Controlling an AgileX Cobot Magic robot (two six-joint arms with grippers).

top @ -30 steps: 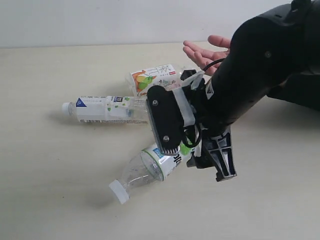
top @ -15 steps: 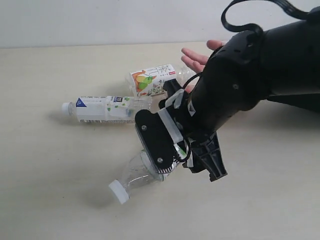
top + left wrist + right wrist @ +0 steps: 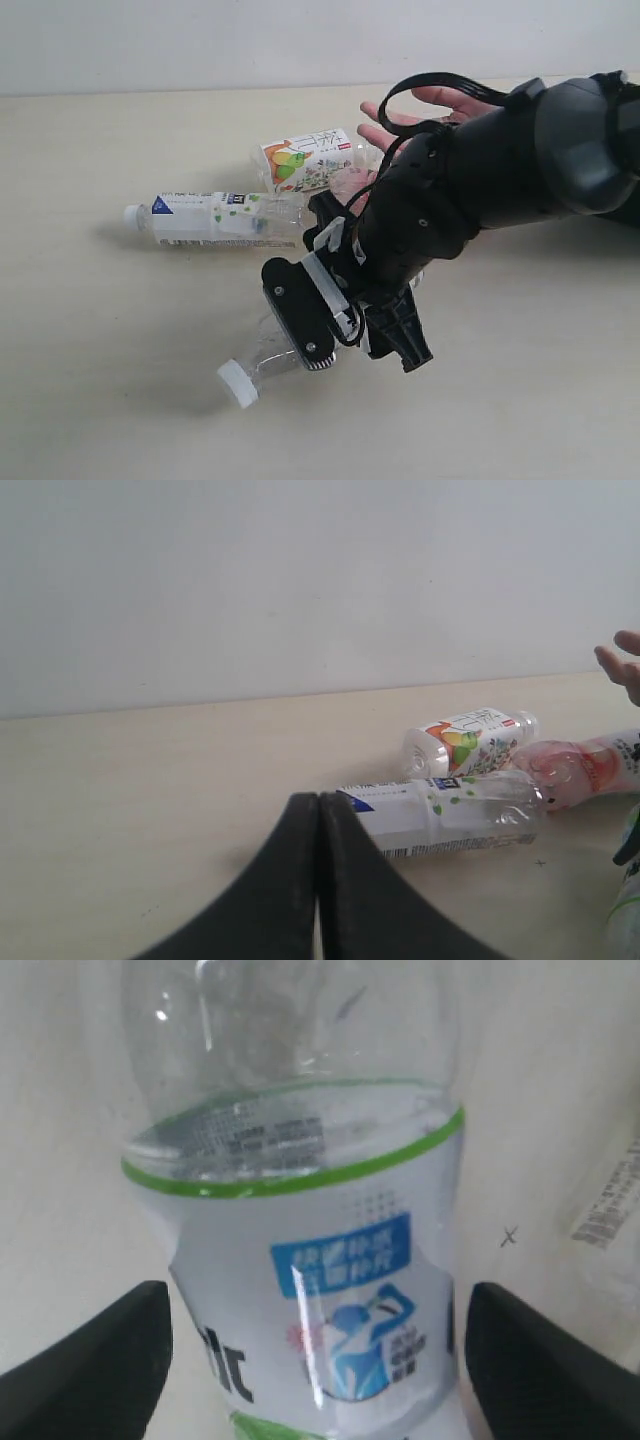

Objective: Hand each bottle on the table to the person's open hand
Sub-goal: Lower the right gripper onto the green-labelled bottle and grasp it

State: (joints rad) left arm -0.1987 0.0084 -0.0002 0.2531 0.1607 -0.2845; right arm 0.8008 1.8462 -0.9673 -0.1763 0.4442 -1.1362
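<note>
A clear bottle with a green-edged label and a white cap lies on the table, cap toward the front left. My right gripper is down over its labelled end. In the right wrist view this bottle sits between the two black fingers, with slim gaps on both sides; the right gripper is open. The person's open hand waits behind the arm, palm up. My left gripper is shut on nothing, high over the table.
A white-blue labelled bottle lies on its side left of the arm. Behind it lie an orange-green labelled bottle and a pink one, partly hidden by the arm. A pale wall runs behind the table.
The right arm has swung lower and leftward, bringing its open gripper down around the green-labelled bottle. The bottle has not shifted.
</note>
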